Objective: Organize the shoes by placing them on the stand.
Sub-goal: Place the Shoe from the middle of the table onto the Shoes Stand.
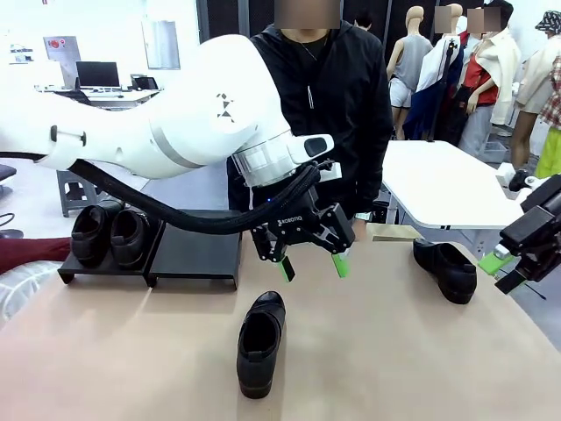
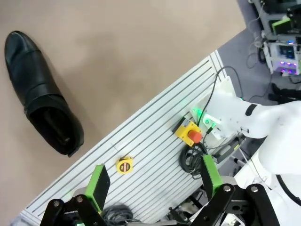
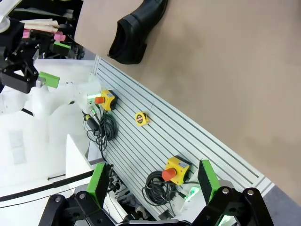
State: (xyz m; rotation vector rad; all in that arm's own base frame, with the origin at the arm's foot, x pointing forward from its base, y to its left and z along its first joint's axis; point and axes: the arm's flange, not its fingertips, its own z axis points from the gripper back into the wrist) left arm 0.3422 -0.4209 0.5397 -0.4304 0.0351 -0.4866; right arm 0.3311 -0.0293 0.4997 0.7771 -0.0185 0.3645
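A low matte black stand (image 1: 193,254), made of two sloped platforms set side by side, is seen on a tan table top (image 1: 394,351). Two glossy black leather loafers (image 1: 129,237) are placed together on the stand's left platform. A third matching loafer (image 1: 261,342) is laid upright on its sole on the table, to the right of the stand and nearer the robot. The fourth loafer (image 1: 447,267) is set well apart from the stand, far to its right. The left gripper (image 1: 314,267) is held above the table just right of the stand, its green-padded fingers spread wide and nothing gripped. The right gripper (image 1: 504,272) is found farthest from the stand, just past the fourth loafer, likewise spread wide and empty.
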